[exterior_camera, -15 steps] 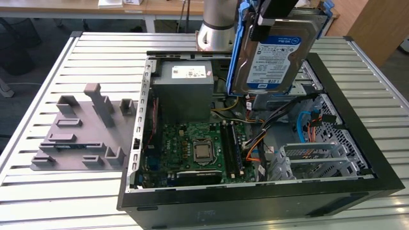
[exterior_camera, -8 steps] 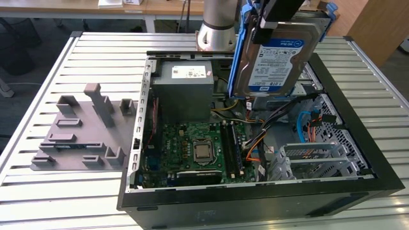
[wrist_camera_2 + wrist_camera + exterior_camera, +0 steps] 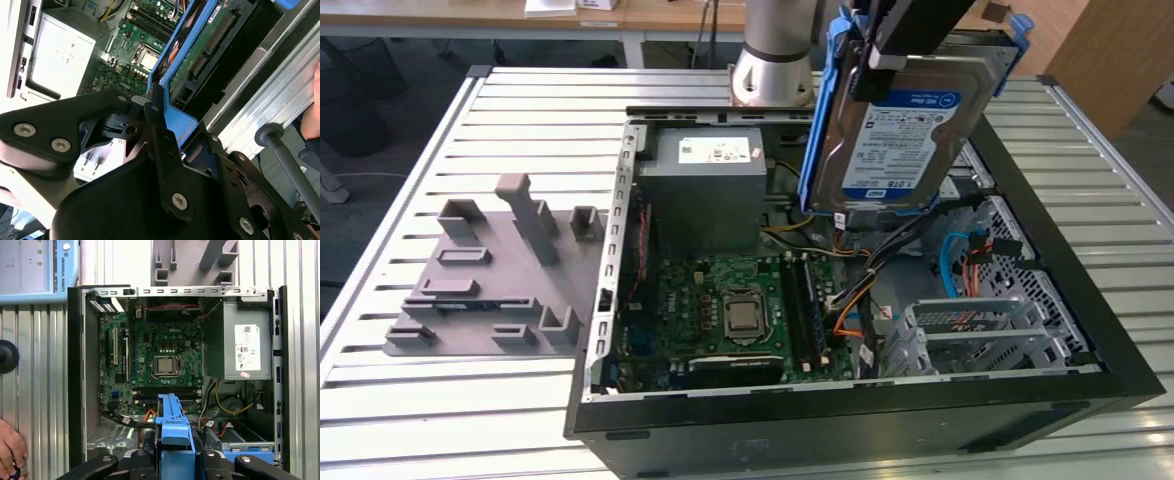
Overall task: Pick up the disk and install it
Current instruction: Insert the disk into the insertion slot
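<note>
Aluminium-slat table (image 3: 480,110) carries the whole setup.

Open black computer case (image 3: 854,420) lies on its side, taking the table's half toward the exterior view's right edge. Grey fixture plate (image 3: 480,290) with upstanding blocks sits just beside it, toward the exterior view's left edge.

Inside the case:
- grey power supply (image 3: 707,195) at the far end
- green motherboard (image 3: 707,300) nearer, with its processor (image 3: 744,318) exposed
- metal drive cage (image 3: 981,330) along the wall toward the exterior view's right

Disk (image 3: 897,130) is off the table and hangs upright in its blue carrier, label toward the exterior camera. It sits over the far part of the case, above the cable bundle (image 3: 854,290) between power supply and drive cage. As far as I can tell it touches nothing below.

End effector (image 3: 173,442) is clamped on the carrier's upper end, a finger on each side of the blue plastic, as in the first wrist view.

Person's hand (image 3: 11,450) is at the table's edge, apart from the case.

Risks (my judgement):
- The grip is on the plastic frame at one end only, with the drive's weight hanging below. Flex or slip there would tilt the disk.
- Loose orange and blue leads lie underneath and could catch a carrier corner or get pinched.
- The cage opening looks narrow, so a small skew could jam the carrier against the sheet metal.
- The hand is close to the arm's working area.
</note>
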{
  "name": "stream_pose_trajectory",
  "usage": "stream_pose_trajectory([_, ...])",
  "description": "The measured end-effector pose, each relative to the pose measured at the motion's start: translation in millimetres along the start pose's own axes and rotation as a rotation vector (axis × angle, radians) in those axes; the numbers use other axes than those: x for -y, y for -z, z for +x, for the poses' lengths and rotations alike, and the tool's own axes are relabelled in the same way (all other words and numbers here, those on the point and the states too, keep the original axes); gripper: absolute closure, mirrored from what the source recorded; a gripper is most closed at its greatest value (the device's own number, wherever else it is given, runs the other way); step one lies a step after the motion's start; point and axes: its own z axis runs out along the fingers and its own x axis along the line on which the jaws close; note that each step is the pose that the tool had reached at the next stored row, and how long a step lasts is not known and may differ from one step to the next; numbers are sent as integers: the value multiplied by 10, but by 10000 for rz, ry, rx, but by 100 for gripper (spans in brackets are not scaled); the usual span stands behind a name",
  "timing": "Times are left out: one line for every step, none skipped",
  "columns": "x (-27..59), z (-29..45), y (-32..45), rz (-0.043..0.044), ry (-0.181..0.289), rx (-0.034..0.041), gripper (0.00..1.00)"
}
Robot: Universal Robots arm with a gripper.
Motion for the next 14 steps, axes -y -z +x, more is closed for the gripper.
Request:
stream_pose_trajectory([1,12,-1,0,0,0,64])
stream_pose_trajectory([2,23,-2,0,0,0,64])
stream_pose_trajectory([4,34,-2,0,0,-1,64])
stream_pose_trajectory([6,44,-3,0,0,-1,64])
stream_pose_trajectory([8,55,-5,0,0,0,64])
stream_pose_trajectory([13,64,-6,0,0,-1,64])
stream_pose_trajectory([21,71,-7,0,0,0,64])
stream_pose_trajectory([32,75,-10,0,0,1,64])
stream_pose_trajectory([45,78,-12,1,0,2,64])
stream_pose_trajectory([57,83,-13,0,0,0,64])
stream_pose_trajectory([66,89,-14,0,0,-1,64])
stream_pose_trajectory([72,95,-17,0,1,0,64])
stream_pose_trajectory([75,103,-19,0,0,0,64])
stream_pose_trajectory([77,114,-23,0,0,0,64])
